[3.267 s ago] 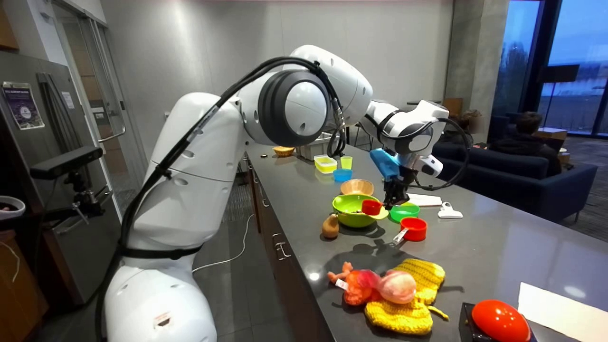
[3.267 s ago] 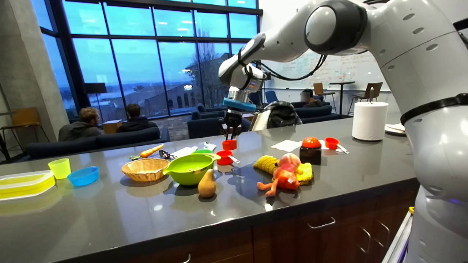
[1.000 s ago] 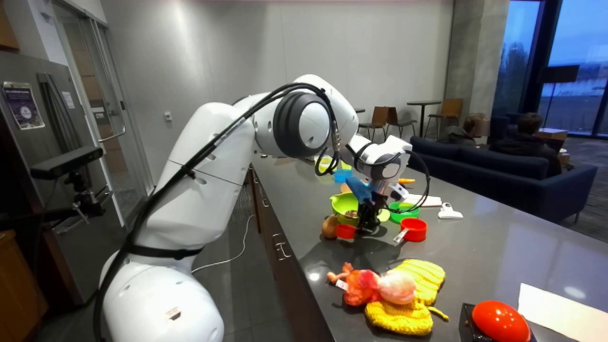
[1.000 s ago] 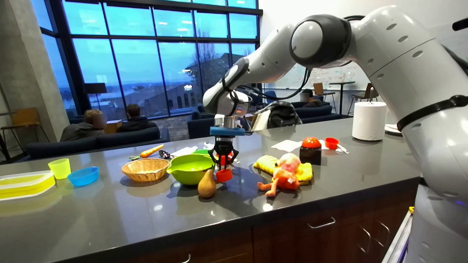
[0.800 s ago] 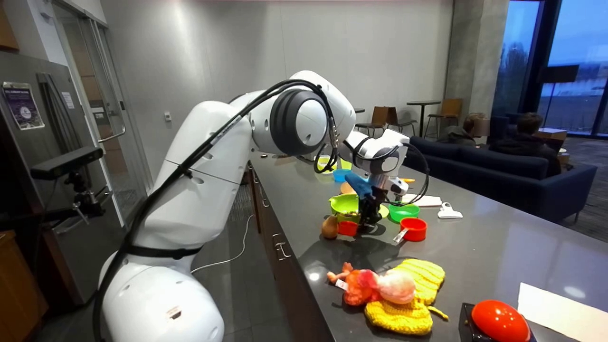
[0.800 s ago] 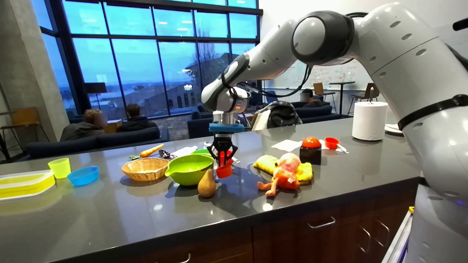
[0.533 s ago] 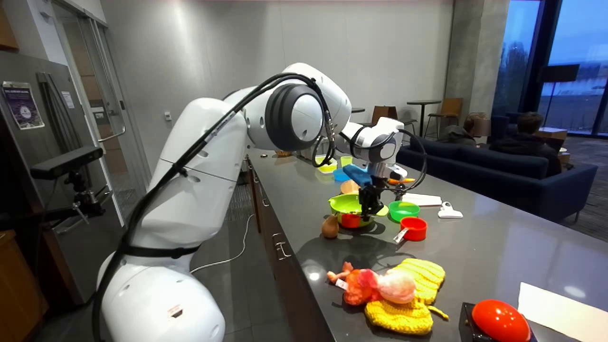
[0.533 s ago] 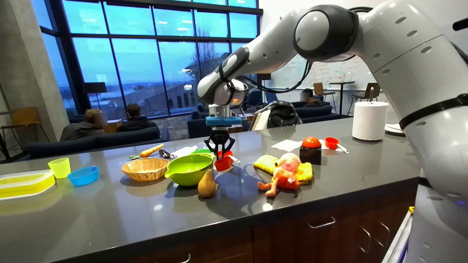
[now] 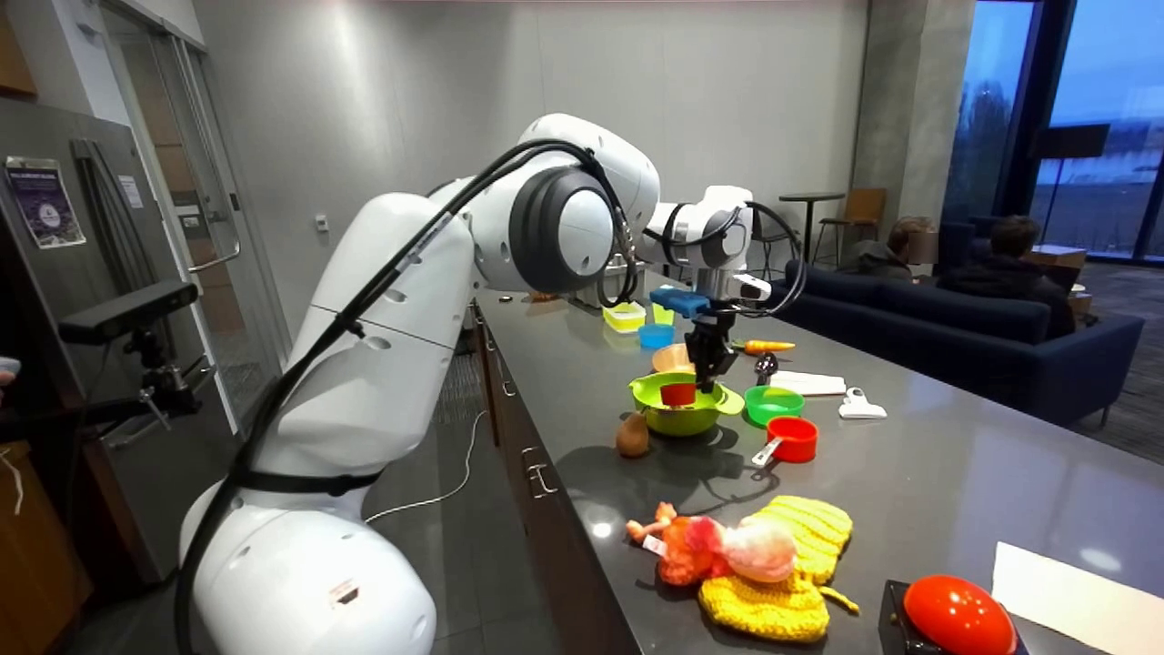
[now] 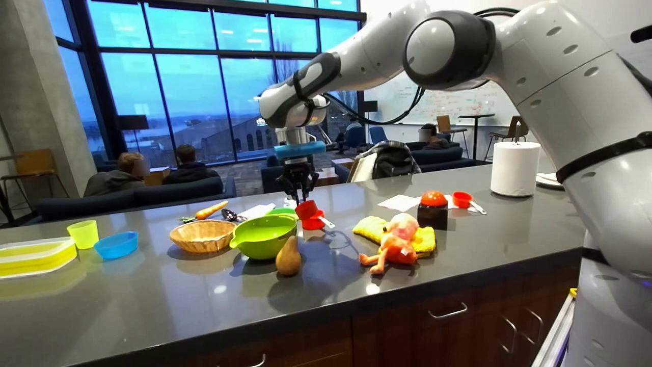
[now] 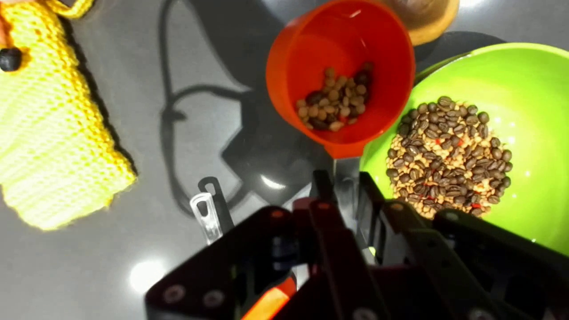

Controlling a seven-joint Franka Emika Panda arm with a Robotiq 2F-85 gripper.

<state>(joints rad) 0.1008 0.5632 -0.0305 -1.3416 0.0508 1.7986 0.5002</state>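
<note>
The black hand [image 11: 345,176], nearly closed, grips the metal handle [image 11: 346,193] of a round red cup [image 11: 335,55], upper centre of the wrist view; right, a round lime-green bowl [image 11: 535,138].

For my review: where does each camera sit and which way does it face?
In an exterior view: sits near the arm, facing lengthwise along the counter toward a grey wall; most of the arm shows.
In an exterior view: sits on the cabinet side, facing across the counter toward tall windows; the arm shows at right.
Wrist view: mounted above the gripper, which shows at bottom, facing down at the held red cup and green bowl.
Both exterior views share the pear.
</note>
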